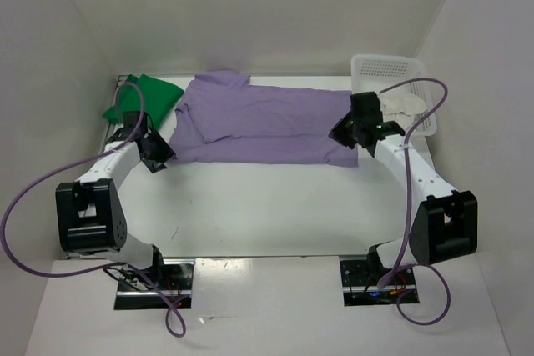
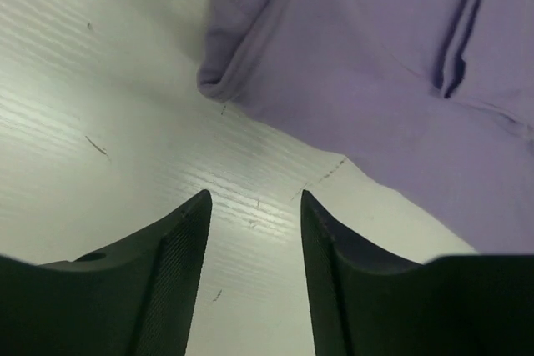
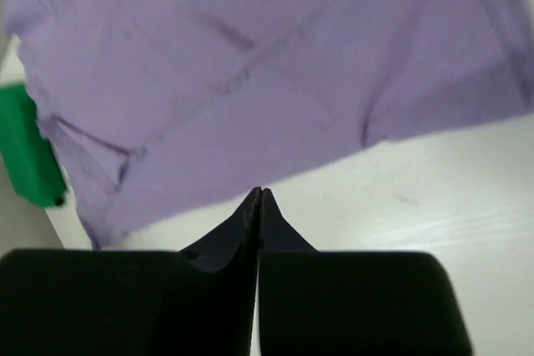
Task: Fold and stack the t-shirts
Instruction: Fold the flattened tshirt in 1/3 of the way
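Across the far half of the counter (image 1: 250,198), lavender t-shirt (image 1: 267,118) laid out sideways, sleeves toward the left edge, hem toward the right, a long crease running along its length. Far left corner: green t-shirt (image 1: 143,99), bunched into a compact heap, just beside the lavender one's sleeve end. Far right corner: white lattice basket (image 1: 377,64), cream t-shirt (image 1: 403,103) crumpled inside. Down at the lavender shirt's near left corner, left hand (image 2: 254,199), released, fingers (image 2: 179,248) well parted, only bare counter between them, cloth edge just ahead, no contact. Over at the near right corner of the same shirt, right hand (image 3: 260,196), clenched tight, tips pressed together, nothing pinched, well above the purple hem; not touching.
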`<state>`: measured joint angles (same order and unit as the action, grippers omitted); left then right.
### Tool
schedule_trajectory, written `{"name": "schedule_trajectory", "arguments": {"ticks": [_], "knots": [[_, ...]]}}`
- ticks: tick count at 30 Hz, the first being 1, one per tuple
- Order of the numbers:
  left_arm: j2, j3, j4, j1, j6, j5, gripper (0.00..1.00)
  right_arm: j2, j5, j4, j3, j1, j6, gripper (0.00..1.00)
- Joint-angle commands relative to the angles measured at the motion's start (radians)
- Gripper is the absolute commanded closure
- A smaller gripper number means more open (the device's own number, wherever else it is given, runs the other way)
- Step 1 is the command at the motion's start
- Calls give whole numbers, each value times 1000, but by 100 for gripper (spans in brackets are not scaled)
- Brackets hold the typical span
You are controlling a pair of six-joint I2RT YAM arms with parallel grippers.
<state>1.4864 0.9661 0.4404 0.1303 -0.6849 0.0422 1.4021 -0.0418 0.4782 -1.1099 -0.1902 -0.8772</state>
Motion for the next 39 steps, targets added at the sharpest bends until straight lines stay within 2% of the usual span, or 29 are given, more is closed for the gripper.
{"name": "schedule_trajectory", "arguments": {"ticks": [1, 4, 8, 9, 10, 12, 15, 18, 20, 24, 33, 37, 39], "knots": [[34, -30, -118, 25, -105, 62, 44, -8, 45, -56, 99, -46, -71, 100], [73, -44, -181, 46, -182, 62, 44, -8, 45, -85, 189, -46, -97, 97], [159, -35, -224, 46, -220, 33, 44, -8, -12, -118, 258, -46, -138, 79], [170, -35, -233, 46, -232, 12, 47, -8, -23, -148, 269, -34, -147, 70], [193, -26, -233, 46, -232, 2, 52, 7, -23, -167, 278, -23, -158, 68], [218, -17, -233, 46, -232, 14, 58, 35, -10, -199, 289, 1, -187, 66], [230, -17, -233, 46, -232, 15, 74, 71, 9, -266, 298, 23, -229, 66], [230, -17, -224, 68, -223, 15, 88, 80, -42, -266, 298, 23, -281, 66], [230, -17, -215, 81, -202, 15, 93, 90, -73, -276, 311, 50, -302, 63], [209, -17, -190, 92, -177, 2, 97, 71, -73, -297, 369, 126, -330, 62], [179, -15, -172, 92, -131, 2, 98, 9, -132, -260, 412, 175, -339, 62], [179, -35, -172, 92, -122, 13, 98, 95, -141, -260, 391, 184, -327, 62], [179, -35, -172, 92, -122, 13, 98, 129, -153, -260, 390, 193, -327, 69]]}}
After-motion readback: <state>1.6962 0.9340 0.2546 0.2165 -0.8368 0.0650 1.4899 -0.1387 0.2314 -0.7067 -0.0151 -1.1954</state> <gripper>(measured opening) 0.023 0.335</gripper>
